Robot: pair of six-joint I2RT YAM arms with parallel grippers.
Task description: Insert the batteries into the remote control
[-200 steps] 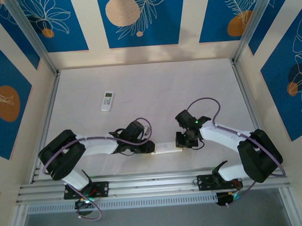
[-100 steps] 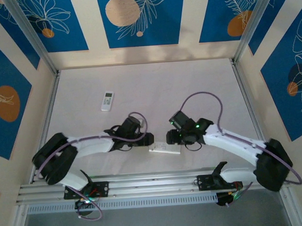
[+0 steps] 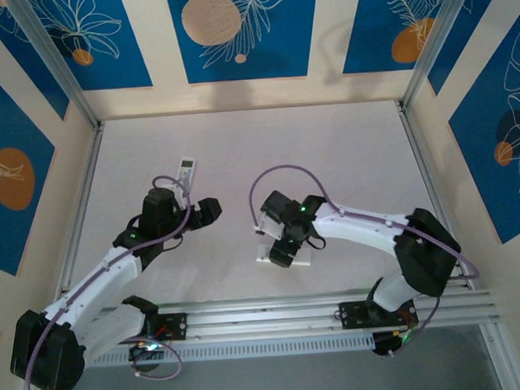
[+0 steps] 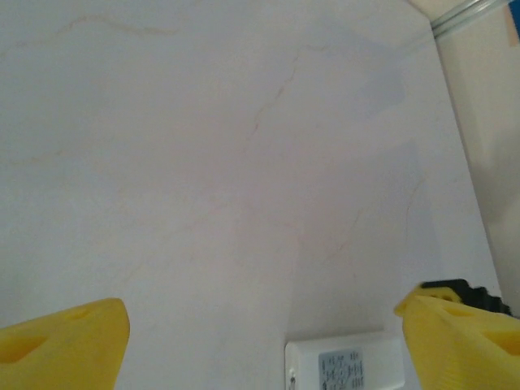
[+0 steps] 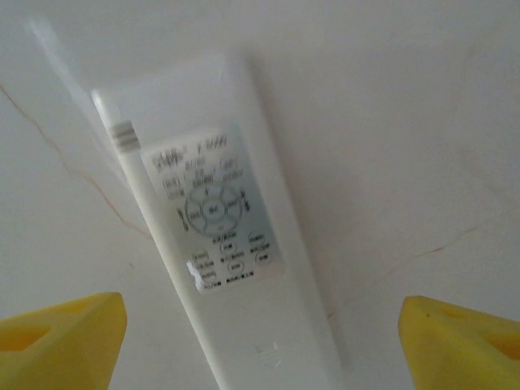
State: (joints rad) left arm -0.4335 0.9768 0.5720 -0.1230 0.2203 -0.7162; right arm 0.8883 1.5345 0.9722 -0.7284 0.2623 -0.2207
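The remote control (image 3: pixel 299 261) lay flat on the pale counter (image 3: pixel 327 149) toward its near edge, roughly midway between the two arm bases, with its button side up. The right fingers (image 3: pixel 280 253) hung directly over it and covered its middle from above. In the right wrist view the remote control (image 5: pixel 215 236) ran at a slant down the middle, its printed panel of buttons facing the camera. The yellow right fingers (image 5: pixel 463 341) stood spread wide to either side of it, clear of its edges and gripping nothing. A second remote (image 3: pixel 187 166), smaller and also white, sat farther back on the left half of the counter, well apart from the first, with a purple cable crossing over its near end. The left fingers (image 3: pixel 207 211) were near it, short of it and a little to its right. In the left wrist view the left fingers (image 4: pixel 61 341) were likewise parted wide and empty. The end of the second remote (image 4: pixel 345 366), with its small greyish panel, showed at the lower edge between them, untouched.
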